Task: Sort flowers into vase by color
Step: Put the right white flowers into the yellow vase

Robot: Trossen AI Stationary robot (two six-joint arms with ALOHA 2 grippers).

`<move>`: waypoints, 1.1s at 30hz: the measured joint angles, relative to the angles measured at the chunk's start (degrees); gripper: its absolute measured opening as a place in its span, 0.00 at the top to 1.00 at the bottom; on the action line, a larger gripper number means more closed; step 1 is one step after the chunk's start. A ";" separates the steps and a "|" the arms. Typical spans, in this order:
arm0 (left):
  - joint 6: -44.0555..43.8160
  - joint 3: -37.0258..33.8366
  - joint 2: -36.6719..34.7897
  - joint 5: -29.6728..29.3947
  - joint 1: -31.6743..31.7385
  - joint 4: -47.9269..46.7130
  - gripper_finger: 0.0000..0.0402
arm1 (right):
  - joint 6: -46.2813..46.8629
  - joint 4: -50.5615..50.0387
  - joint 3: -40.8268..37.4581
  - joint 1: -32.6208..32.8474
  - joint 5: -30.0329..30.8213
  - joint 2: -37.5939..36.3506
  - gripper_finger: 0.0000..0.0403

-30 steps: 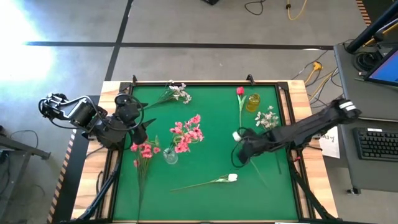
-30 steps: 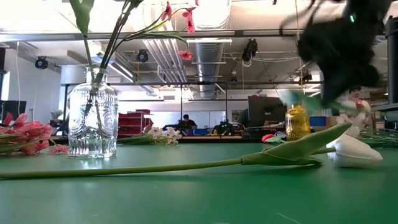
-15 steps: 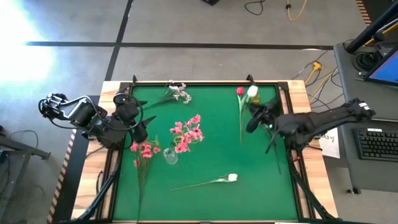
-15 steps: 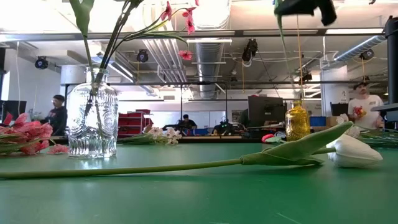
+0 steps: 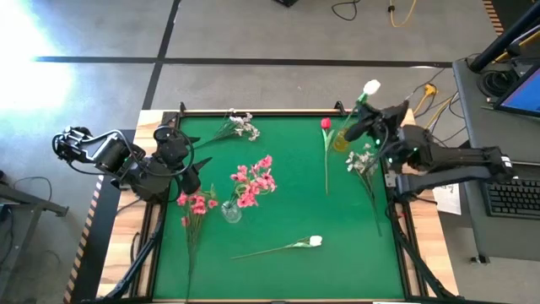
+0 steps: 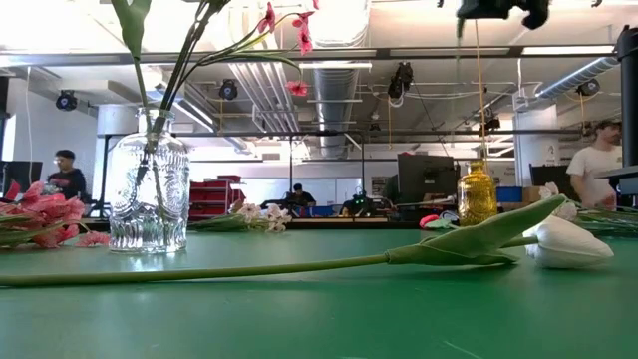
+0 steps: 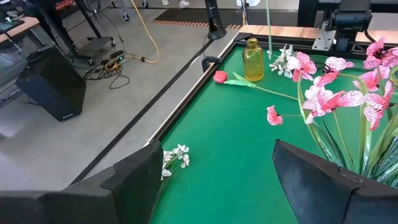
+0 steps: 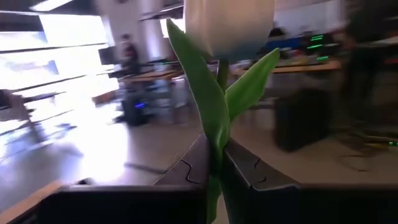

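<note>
My right gripper (image 5: 361, 125) is raised near the table's far right corner, above the amber vase (image 5: 342, 139), and is shut on a white tulip (image 5: 371, 87) whose blossom (image 8: 229, 25) stands above the fingers. In the low view only the gripper's underside (image 6: 495, 8) shows at the top edge. My left gripper (image 7: 217, 186) is open at the left edge (image 5: 181, 165) and touches nothing. A clear vase (image 5: 230, 211) holds pink sprays (image 5: 253, 181). A second white tulip (image 5: 315, 241) lies flat toward the near edge. My right gripper pinches the white tulip's stem (image 8: 217, 146) between its two fingers, just below the blossom where the green leaves (image 8: 202, 93) rise. The fingers lie across the stem. The tulip stands upright with its blossom on top, lifted clear of the table.
A red tulip (image 5: 326, 124) and a white blossom spray (image 5: 363, 160) lie on the mat beside the amber vase. Another white spray (image 5: 240, 127) lies by the far edge, and pink flowers (image 5: 196, 203) by the clear vase. People stand in the room beyond.
My right gripper has risen from the mat's right middle and travelled toward the far right corner, carrying the white tulip. The tulip has been lifted clear and turned upright, blossom on top. The left arm has kept still.
</note>
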 joint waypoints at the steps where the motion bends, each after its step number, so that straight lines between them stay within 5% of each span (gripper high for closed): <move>1: 0.00 0.00 0.00 0.00 0.00 0.02 0.29 | -0.52 0.02 0.02 -0.80 1.77 -0.31 0.96; 5: 0.00 0.00 0.00 0.00 0.00 0.03 0.29 | -3.42 0.03 0.02 -3.84 6.05 -0.87 0.96; 18: 0.00 0.00 0.00 -0.02 -0.02 0.05 0.29 | -3.55 0.43 0.02 -12.77 5.17 2.01 0.96; 33: 0.02 0.00 0.00 -0.03 -0.01 0.05 0.29 | -4.01 2.60 0.07 -15.55 2.20 3.89 0.96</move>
